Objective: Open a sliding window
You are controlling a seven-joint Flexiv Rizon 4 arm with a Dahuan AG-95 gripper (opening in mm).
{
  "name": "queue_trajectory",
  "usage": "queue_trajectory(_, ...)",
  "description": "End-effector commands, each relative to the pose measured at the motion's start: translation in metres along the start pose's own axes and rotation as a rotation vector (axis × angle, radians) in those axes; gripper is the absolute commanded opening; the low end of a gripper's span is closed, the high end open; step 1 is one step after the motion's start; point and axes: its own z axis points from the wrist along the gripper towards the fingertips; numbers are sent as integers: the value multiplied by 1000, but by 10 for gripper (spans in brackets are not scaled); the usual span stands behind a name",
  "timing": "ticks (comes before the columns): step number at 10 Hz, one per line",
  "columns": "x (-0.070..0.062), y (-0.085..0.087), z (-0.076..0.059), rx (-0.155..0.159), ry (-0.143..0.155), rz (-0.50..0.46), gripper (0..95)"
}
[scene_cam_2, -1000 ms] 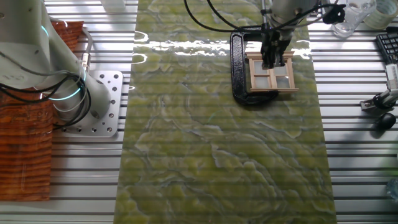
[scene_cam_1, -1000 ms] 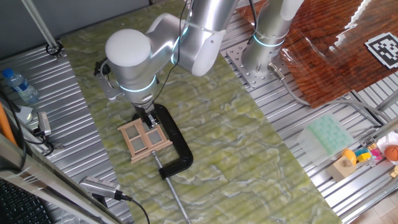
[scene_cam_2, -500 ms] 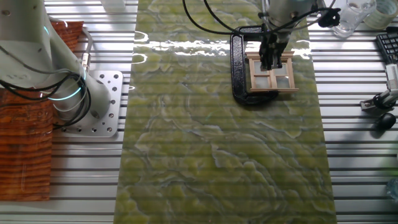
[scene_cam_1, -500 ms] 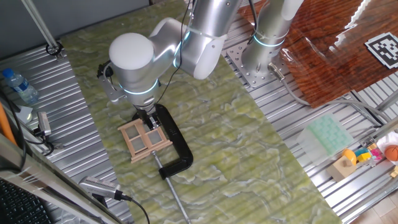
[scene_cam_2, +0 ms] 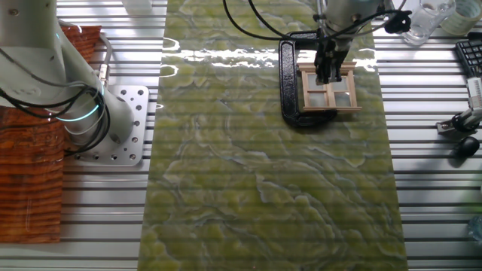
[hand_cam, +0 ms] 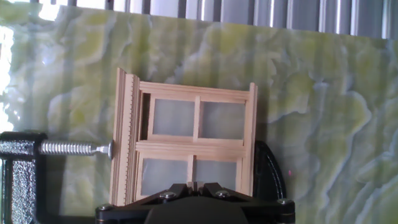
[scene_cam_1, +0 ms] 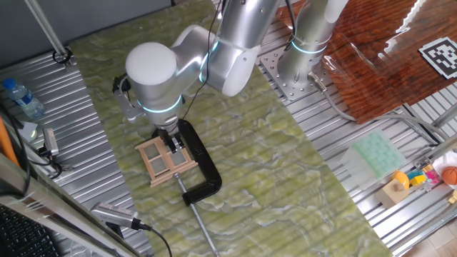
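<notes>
The sliding window [scene_cam_1: 166, 158] is a small light-tan wooden frame with four panes, lying flat on the green marbled mat. It also shows in the other fixed view [scene_cam_2: 331, 90] and fills the middle of the hand view [hand_cam: 193, 146]. A black C-clamp [scene_cam_1: 200, 160] grips it from the sides, its screw [hand_cam: 74, 148] pressing the frame's front edge. My gripper [scene_cam_1: 173, 143] points straight down onto the window [scene_cam_2: 327, 75]. In the hand view the gripper [hand_cam: 193, 185] has its fingers closed together on the thin upright middle bar of the near sash.
The clamp's long handle [scene_cam_1: 203, 232] sticks out toward the mat's front edge. A water bottle [scene_cam_1: 21, 100] and tools lie on the ribbed metal at the left. A green tray [scene_cam_1: 375, 153] and toys [scene_cam_1: 421, 178] sit at the right. A second arm's base [scene_cam_2: 113, 124] stands beside the mat.
The arm's upper joints have shifted slightly to the right. The gripper stays on the window's middle bar. The window and clamp have not visibly moved.
</notes>
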Motion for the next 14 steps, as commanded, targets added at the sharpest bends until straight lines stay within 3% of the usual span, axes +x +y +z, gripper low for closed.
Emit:
queue_trajectory(1,1,0,1,-3,0,-14,0)
queue_trajectory(6,2,1,9,-12,1,-20,0)
queue_trajectory(7,2,1,9,-10,2,-17,190)
queue_trajectory(10,1,1,9,-7,2,-7,190)
queue_trajectory(11,1,2,9,-8,3,3,0)
queue_trajectory(14,2,1,13,-8,-1,9,0)
